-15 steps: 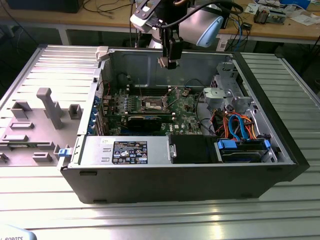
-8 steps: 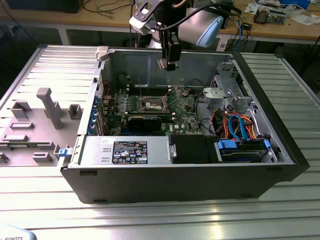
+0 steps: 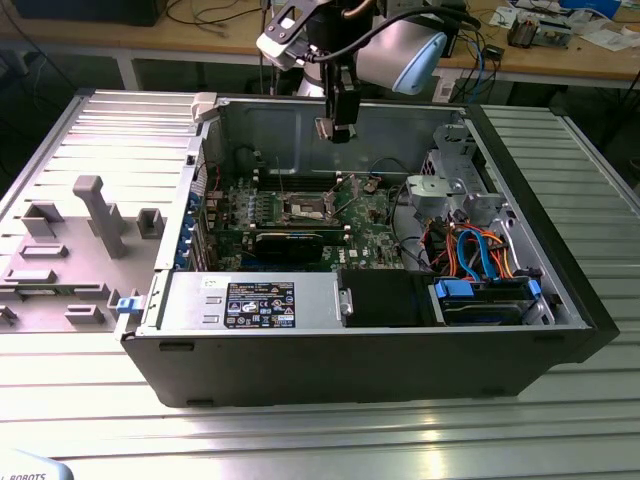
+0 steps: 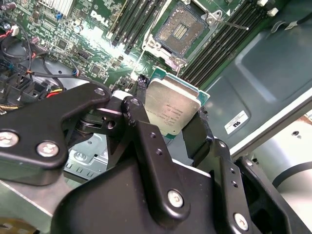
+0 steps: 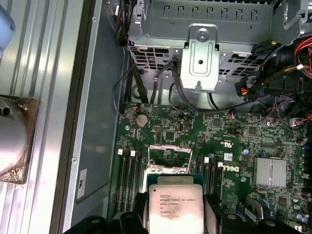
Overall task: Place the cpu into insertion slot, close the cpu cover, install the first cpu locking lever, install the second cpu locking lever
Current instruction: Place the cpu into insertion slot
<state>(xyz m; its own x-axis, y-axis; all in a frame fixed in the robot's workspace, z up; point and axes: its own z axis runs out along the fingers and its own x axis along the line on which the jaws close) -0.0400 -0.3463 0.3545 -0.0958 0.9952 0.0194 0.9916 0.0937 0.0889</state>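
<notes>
Cpu: the small flat square chip with a silver-grey metal top and green edging (image 4: 173, 109) sits clamped between my fingers. Its metal face is turned towards both wrist cameras. It is held in the air and touches nothing but me.
My gripper (image 3: 335, 128): closed on the cpu, with one black finger (image 4: 197, 134) pressed on each of two opposite edges. In the exterior view it hangs inside the open case, above the board.
Insertion slot: the small square socket with a dark centre and silvery metal rim (image 4: 181, 30) lies uncovered in the second wrist view. Its field of contacts shows, and it is apart from the cpu.
Board: the green motherboard (image 5: 195, 131) carries the slot. Long black memory slots (image 4: 214, 44) run just beside the slot on both sides.
Case: a black tower case (image 3: 400, 350) lies on its side with the panel off. It holds a grey perforated metal drive cage (image 5: 204, 29) and blue and orange cables (image 3: 480, 250).
Table: a grey ribbed metal table (image 3: 300, 440) bears the case.
</notes>
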